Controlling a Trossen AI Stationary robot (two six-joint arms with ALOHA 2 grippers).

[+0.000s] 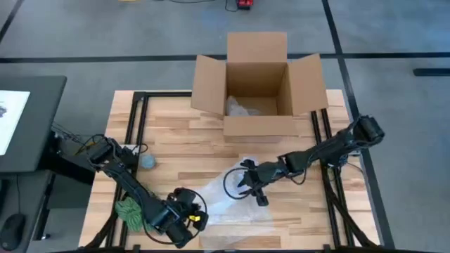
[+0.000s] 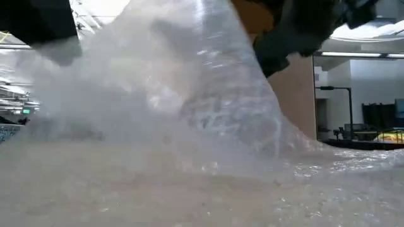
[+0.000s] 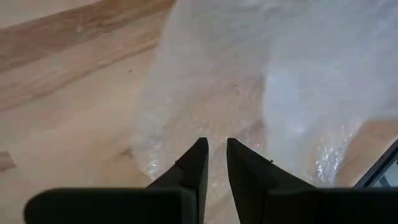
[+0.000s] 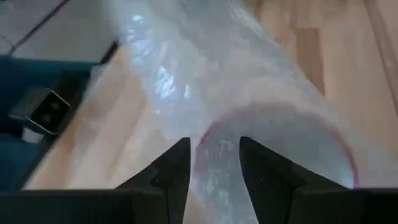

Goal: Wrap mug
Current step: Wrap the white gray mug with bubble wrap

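Observation:
A clear bubble wrap sheet (image 1: pixel 226 200) lies on the wooden table (image 1: pixel 176 140) and rises like a tent in the low view (image 2: pixel 189 94). The mug shows only as a reddish rim (image 4: pixel 281 118) under the wrap in the right wrist view. My right gripper (image 1: pixel 247 184) (image 4: pixel 214 146) is at the wrapped mug, its fingers a little apart around the rim. My left gripper (image 1: pixel 190 219) (image 3: pixel 216 148) is slightly open near the table's near edge, pointing at the wrap's edge (image 3: pixel 161 155). Whether it touches the wrap, I cannot tell. My right gripper has the wrap-covered mug rim (image 4: pixel 208 140) between its two fingers. One finger seems to be inside the rim and one outside, with bubble wrap in between. The mug's opening faces the gripper. Whether the mug rests on the table is hidden by the wrap.
An open cardboard box (image 1: pixel 256 126) with some wrap inside stands at the table's far middle. A green bundle (image 1: pixel 128 211) and a small grey-blue ball (image 1: pixel 148 161) lie at the left. Bare wood lies between the box and the wrap.

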